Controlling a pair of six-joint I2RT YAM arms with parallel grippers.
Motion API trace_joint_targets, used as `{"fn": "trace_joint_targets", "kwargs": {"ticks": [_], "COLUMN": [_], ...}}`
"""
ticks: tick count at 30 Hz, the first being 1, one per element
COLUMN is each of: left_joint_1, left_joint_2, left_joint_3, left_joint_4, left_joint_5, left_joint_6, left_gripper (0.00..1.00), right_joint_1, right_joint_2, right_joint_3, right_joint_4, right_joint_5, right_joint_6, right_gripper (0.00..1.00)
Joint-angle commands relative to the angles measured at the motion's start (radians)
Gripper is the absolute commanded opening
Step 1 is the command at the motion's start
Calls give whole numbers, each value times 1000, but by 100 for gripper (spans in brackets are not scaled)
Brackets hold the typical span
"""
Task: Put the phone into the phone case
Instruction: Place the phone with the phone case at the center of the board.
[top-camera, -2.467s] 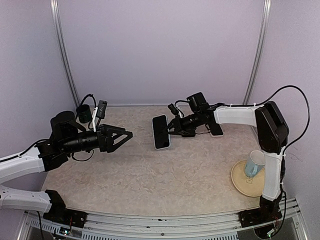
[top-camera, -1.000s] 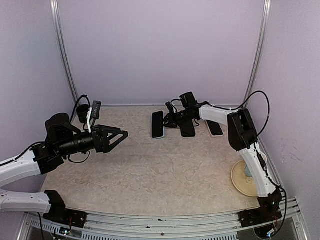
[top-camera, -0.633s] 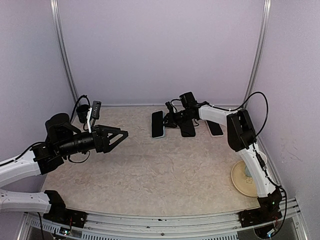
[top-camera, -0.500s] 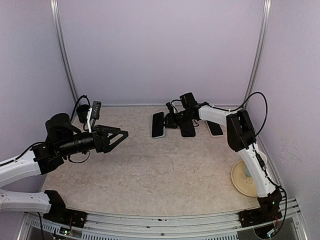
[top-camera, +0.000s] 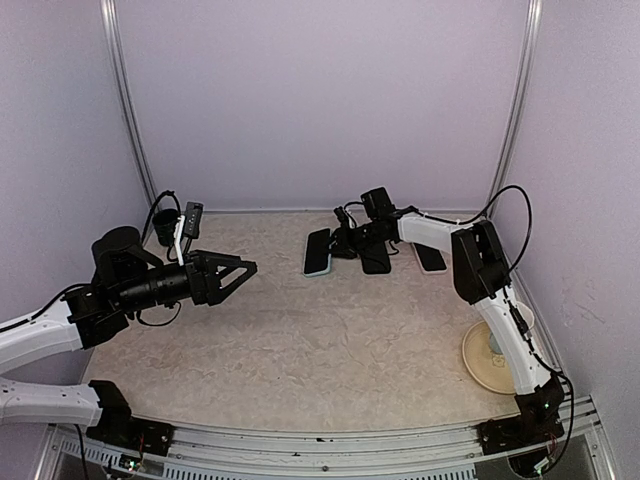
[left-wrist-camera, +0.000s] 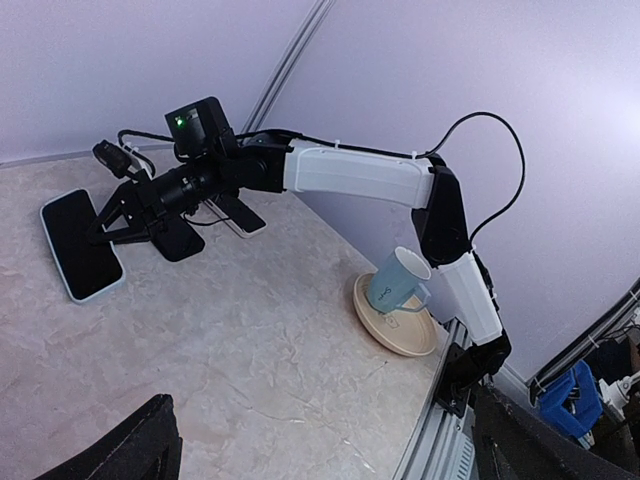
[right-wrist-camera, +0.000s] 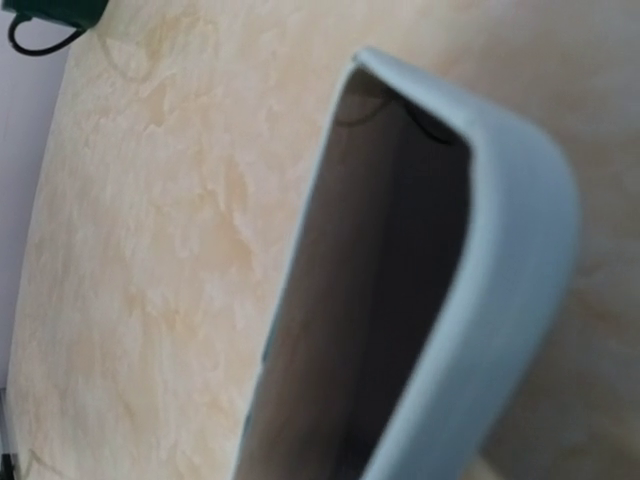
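The phone case (top-camera: 318, 252) is a light-blue-rimmed shell with a dark inside, lying flat at the back of the table. It also shows in the left wrist view (left-wrist-camera: 82, 245) and fills the right wrist view (right-wrist-camera: 400, 280). My right gripper (top-camera: 340, 245) sits at the case's right edge; its fingers are hidden, so the grip is unclear. Two black flat slabs (top-camera: 376, 260) (top-camera: 431, 258) lie just right of the case. I cannot tell which is the phone. My left gripper (top-camera: 245, 275) hovers open and empty over the table's left side.
A light-blue cup (left-wrist-camera: 400, 282) lies on a beige plate (left-wrist-camera: 405, 330) at the near right, beside the right arm's base. A small dark green mug with a handle stands at the back left corner. Walls close three sides.
The right arm has stretched back and laid the case down near the back wall. In the last second the case has turned slightly. The left arm has barely moved.
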Motion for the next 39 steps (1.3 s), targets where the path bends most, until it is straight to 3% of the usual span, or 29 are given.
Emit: {"fn": "trace_joint_targets", "kwargs": {"ticks": [1, 14, 28, 39], "left_joint_1": [5, 5, 5, 5], "left_joint_2": [4, 9, 23, 26], "left_joint_3": [-1, -3, -1, -3], "left_joint_4": [2, 5, 23, 27], "left_joint_5": [-5, -6, -2, -2], "left_joint_6": [6, 9, 2, -7], "left_gripper": [99, 99, 99, 99], "right_joint_1": [-12, -13, -13, -13], "right_joint_2": [17, 27, 40, 47], "right_joint_3": [48, 63, 67, 68], "right_joint_4": [21, 33, 52, 67], "right_joint_5": [1, 6, -14, -17], "right_joint_6": [-7, 1, 2, 7], "right_gripper": [23, 31, 28, 34]}}
